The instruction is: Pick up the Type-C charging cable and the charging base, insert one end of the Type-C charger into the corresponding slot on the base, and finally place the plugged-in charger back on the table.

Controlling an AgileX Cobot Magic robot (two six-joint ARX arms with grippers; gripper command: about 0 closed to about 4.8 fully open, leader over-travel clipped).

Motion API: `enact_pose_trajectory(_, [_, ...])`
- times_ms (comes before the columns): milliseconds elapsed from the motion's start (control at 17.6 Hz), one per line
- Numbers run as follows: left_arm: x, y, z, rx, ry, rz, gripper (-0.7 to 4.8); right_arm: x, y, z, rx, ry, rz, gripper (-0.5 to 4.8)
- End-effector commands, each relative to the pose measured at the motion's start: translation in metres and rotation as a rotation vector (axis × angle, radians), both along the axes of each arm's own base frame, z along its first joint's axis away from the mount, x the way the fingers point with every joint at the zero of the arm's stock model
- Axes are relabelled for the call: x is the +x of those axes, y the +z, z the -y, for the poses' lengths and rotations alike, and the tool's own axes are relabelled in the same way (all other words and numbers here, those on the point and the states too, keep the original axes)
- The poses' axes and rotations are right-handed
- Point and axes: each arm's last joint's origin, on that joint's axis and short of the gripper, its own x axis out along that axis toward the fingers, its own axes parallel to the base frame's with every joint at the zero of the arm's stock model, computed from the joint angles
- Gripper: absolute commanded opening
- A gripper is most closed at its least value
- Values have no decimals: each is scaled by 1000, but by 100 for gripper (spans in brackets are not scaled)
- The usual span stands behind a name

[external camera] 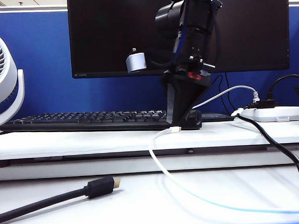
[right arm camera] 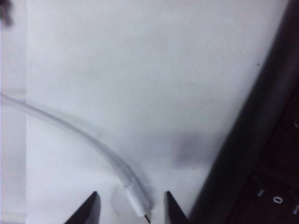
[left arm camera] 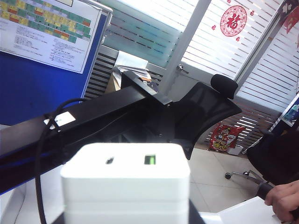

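Your right tool (right arm camera: 131, 205) stands over the raised shelf tier of the bench (external camera: 91, 138), just in front of the keyboard (external camera: 86, 120). In the right wrist view its two dark fingertips (right arm camera: 88, 207) straddle the small white plug end of the Type-C charging cable (right arm camera: 93, 144), spread apart with bare surface between each tip and the plug, so nothing is pinched. In the exterior view the right arm comes down in front of the dark monitor (external camera: 112, 29) and the tool's black wedge meets the shelf right beside the plug.

From the plug, the thin white cable curves off the shelf edge, loops down onto the lower bench surface and runs out toward the right edge of the exterior view.

Your left tool is off in the air, away from the bench, and does not appear in the exterior view. In its wrist view the charging base (left arm camera: 126, 186) fills the near foreground, its face showing the green-tongued port (left arm camera: 149, 159) and, beside it, the small dark slot (left arm camera: 110, 160). The tool's dark fingertips show at both sides of the block, holding it between them.

A thick black cable (external camera: 54, 198) with a gold-tipped plug lies on the lower bench at left. A white power strip (external camera: 270, 113) sits on the shelf at right.
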Motion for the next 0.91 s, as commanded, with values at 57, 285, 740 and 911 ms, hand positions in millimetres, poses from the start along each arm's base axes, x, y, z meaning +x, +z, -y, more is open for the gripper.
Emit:
enact_pose_trajectory(57, [-2,3,-2,-10,-10,15,-5,-1,-2,0,-14,3,-19,170])
enact_pose_trajectory(285, [-2,3,-2,-9,-14,13,-5,-2,-4,0,-23,-5,-31,-13])
enact_pose_trajectory(740, [-3,3,-1,-8,-14,12,-5,-13,40,7,148,-266,-21,-6])
enact_pose_trajectory(911, [-3,3,-1,-9,-14,12,-5,-15,56,14,196,-267,24,-5])
